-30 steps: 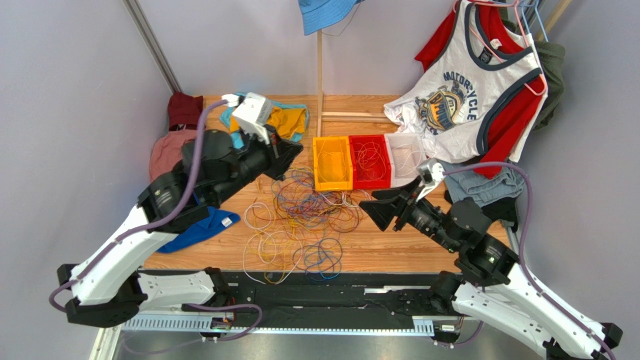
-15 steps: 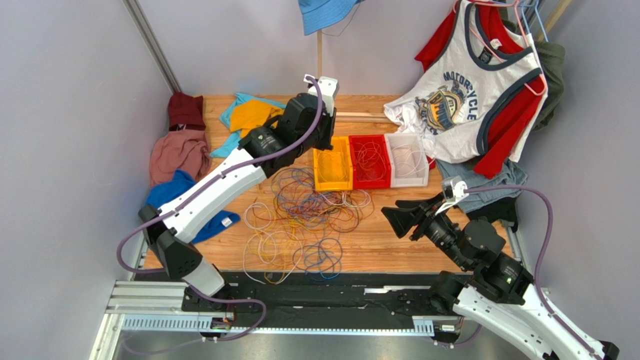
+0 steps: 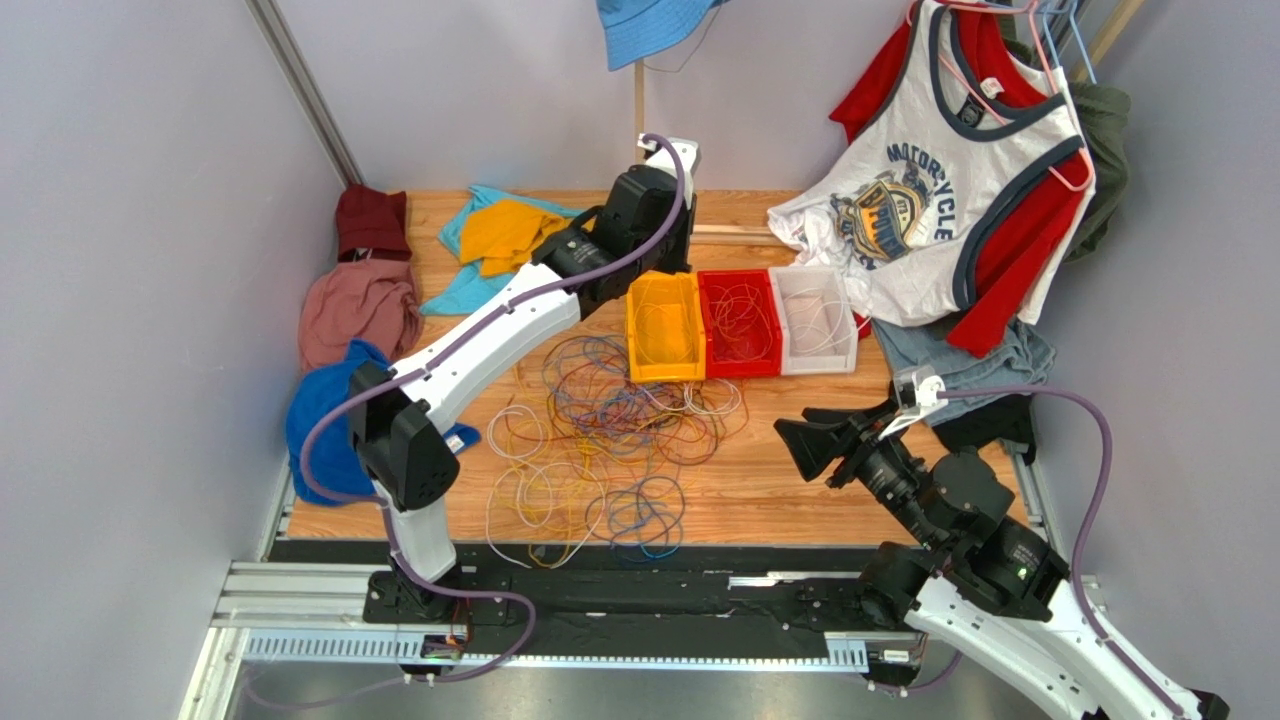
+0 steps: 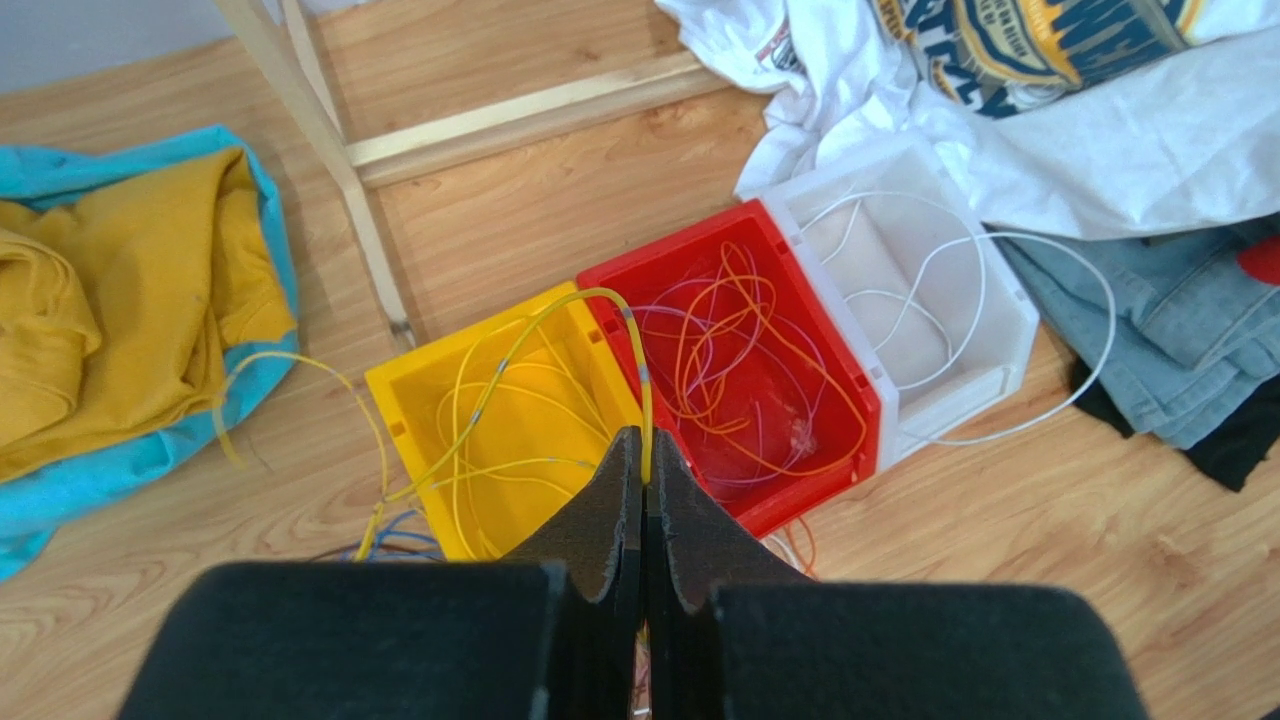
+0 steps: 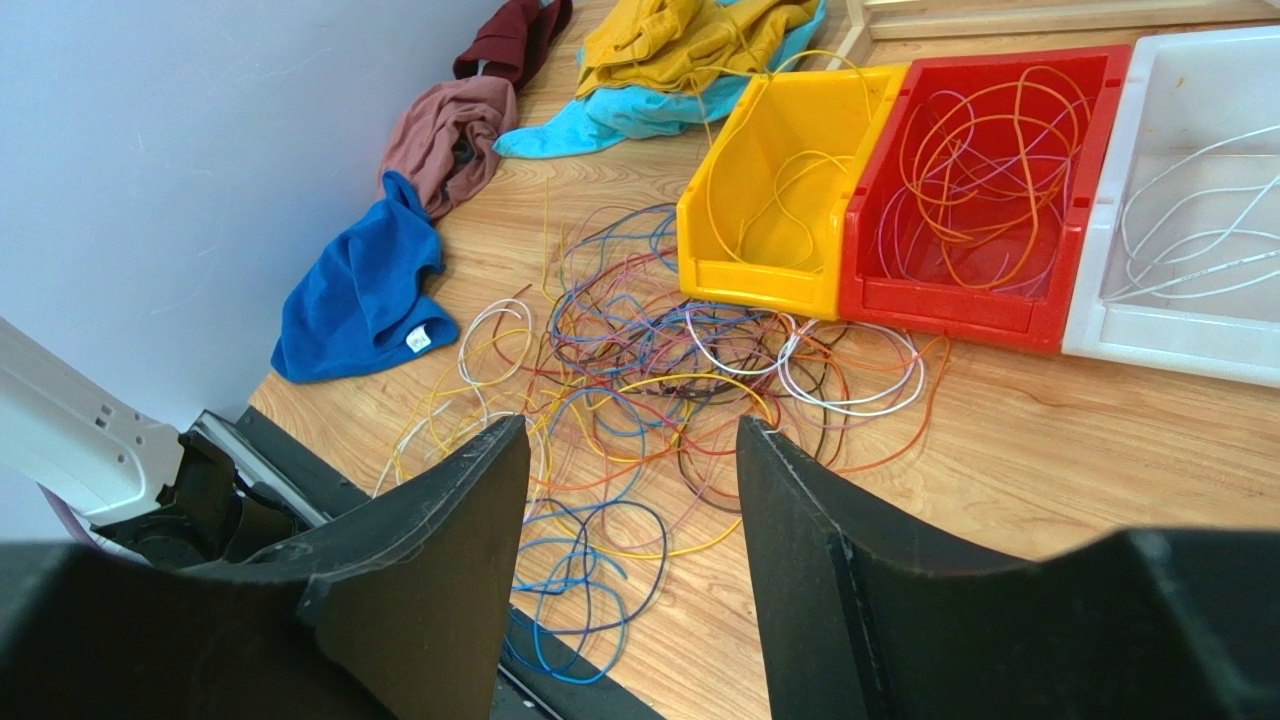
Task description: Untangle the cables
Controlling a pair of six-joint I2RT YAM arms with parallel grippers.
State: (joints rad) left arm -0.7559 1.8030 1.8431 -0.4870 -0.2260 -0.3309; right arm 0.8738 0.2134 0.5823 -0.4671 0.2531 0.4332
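The cables [image 3: 616,435] lie in a tangled multicoloured pile on the wooden table, also in the right wrist view [image 5: 661,390]. My left gripper [image 3: 657,258] hangs over the bins. In its wrist view it [image 4: 646,450] is shut on a yellow cable [image 4: 504,353] that arcs over the yellow bin [image 4: 394,405] and trails down to the left. The red bin [image 4: 819,480] holds orange and purple cables, the white bin [image 4: 962,398] white ones. My right gripper [image 3: 804,435] is open and empty above the table, right of the pile, and the pile shows between its jaws [image 5: 631,435].
The three bins stand in a row: yellow [image 3: 666,371], red [image 3: 736,368], white [image 3: 819,365]. Clothes lie around: a blue cloth [image 3: 323,413], a yellow and teal heap [image 3: 504,233], jeans [image 3: 962,360], a hanging shirt [image 3: 932,195]. A wooden post [image 3: 639,165] stands at the back.
My left arm has swung from the back left across to over the bins, stretching out. My right gripper has drawn back to the right, away from the pile.
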